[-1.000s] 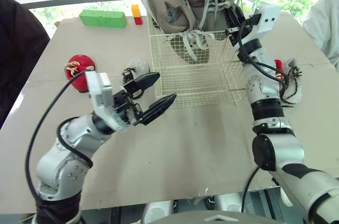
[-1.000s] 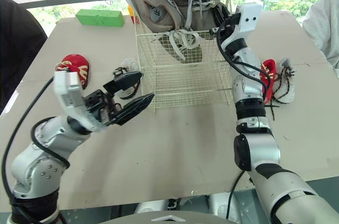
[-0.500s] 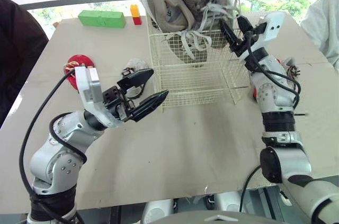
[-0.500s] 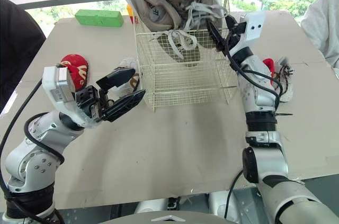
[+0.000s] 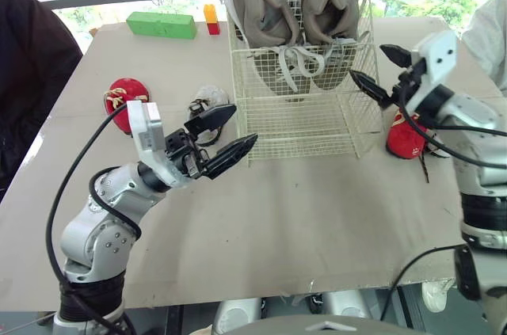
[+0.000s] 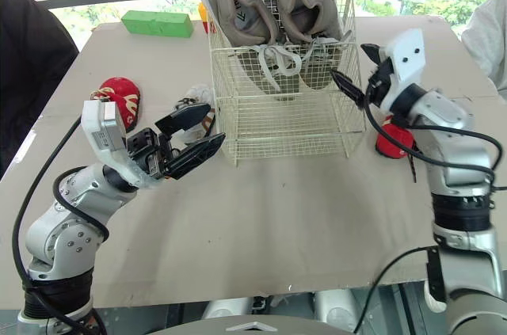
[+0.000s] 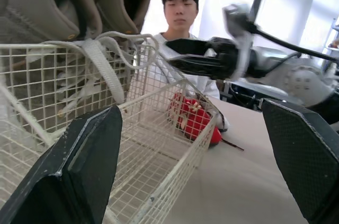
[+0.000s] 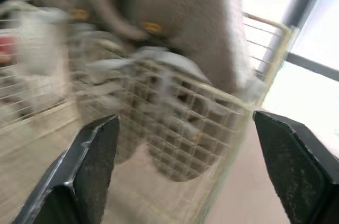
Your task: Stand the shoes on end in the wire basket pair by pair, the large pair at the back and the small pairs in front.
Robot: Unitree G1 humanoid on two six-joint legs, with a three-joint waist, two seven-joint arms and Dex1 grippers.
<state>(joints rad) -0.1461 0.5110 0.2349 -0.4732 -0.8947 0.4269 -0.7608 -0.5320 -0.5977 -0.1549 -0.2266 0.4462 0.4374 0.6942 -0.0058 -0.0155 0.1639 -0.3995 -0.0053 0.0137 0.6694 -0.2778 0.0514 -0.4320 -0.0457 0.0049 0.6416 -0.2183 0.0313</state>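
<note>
Left gripper and right gripper gape empty; bumping the basket beside the right fingers could tip the shoes.

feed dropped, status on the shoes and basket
Left gripper, right gripper open, empty. Large pair on end at wire basket back. Small shoes on table, both sides of basket.

A moment ago the big shoes leaned tilted in the back of the basket, gripped by the right hand. Now they stand on end side by side at the basket's back, heels up. The right hand has let go and drawn off to the basket's right side, fingers spread.
</note>
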